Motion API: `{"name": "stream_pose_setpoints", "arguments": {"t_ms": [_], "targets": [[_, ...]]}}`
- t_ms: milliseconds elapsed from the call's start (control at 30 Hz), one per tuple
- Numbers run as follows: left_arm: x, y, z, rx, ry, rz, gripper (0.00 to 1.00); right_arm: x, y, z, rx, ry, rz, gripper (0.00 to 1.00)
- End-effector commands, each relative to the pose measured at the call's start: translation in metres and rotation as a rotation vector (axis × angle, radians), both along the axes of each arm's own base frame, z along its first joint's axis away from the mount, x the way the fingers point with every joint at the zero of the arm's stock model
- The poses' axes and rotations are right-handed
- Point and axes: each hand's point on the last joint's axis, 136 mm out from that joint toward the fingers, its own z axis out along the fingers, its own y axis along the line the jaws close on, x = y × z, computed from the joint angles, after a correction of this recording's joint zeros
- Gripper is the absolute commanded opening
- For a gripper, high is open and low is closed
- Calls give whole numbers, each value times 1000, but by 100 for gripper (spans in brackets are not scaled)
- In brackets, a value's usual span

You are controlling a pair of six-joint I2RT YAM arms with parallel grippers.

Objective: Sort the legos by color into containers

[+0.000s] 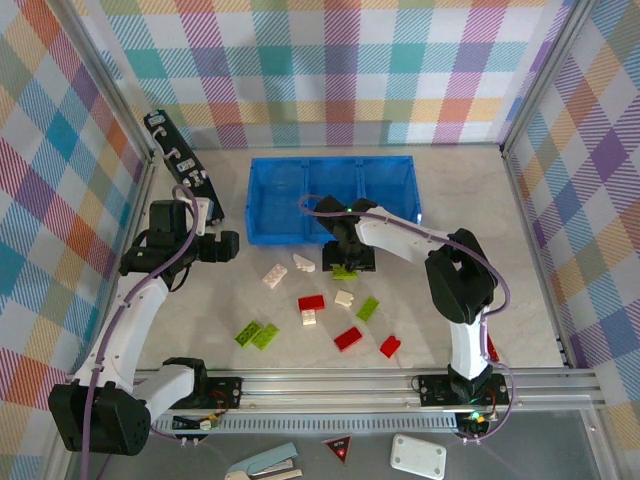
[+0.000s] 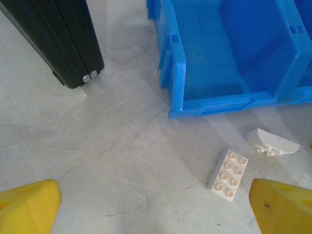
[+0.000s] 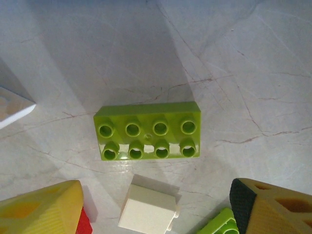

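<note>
A lime-green brick is framed studs-up on the table ahead of the widely spread jaws of the right gripper, close to the near wall of the blue tray, whose three compartments are judged to be unfilled as yet. The left gripper is held with its jaws likewise wide apart and nothing between them, a white brick lying near one of its fingers. The other legos, red, green and cream, are scattered on the near side. A clean pick could be spoiled by the small cream brick lying just beside the green one, within the finger gap: if the descent is made slightly short, that piece could be pinched or nudged instead, or the green brick tipped and dropped short of the tray
</note>
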Motion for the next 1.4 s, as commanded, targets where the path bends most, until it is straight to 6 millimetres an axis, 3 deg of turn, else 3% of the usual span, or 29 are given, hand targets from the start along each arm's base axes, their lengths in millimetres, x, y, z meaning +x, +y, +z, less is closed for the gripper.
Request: {"name": "stream_pose_setpoints", "arguments": {"t_ms": [0, 333, 733, 1133, 1367], "targets": [[3, 1, 4, -10, -19, 4, 98, 0, 2, -11, -2, 12, -27, 81], [4, 2, 3, -6, -15, 6, 99, 4, 2, -28, -45, 26, -4, 84], [4, 2, 1, -4, -7, 8, 99, 3, 3, -47, -59, 53, 2, 77], [4, 2, 0, -3, -4, 7, 98, 3, 4, -43, -52, 51, 10, 69], [4, 2, 0, -2, -5, 5, 99, 5, 5, -30, -41, 30, 13, 67]]}}
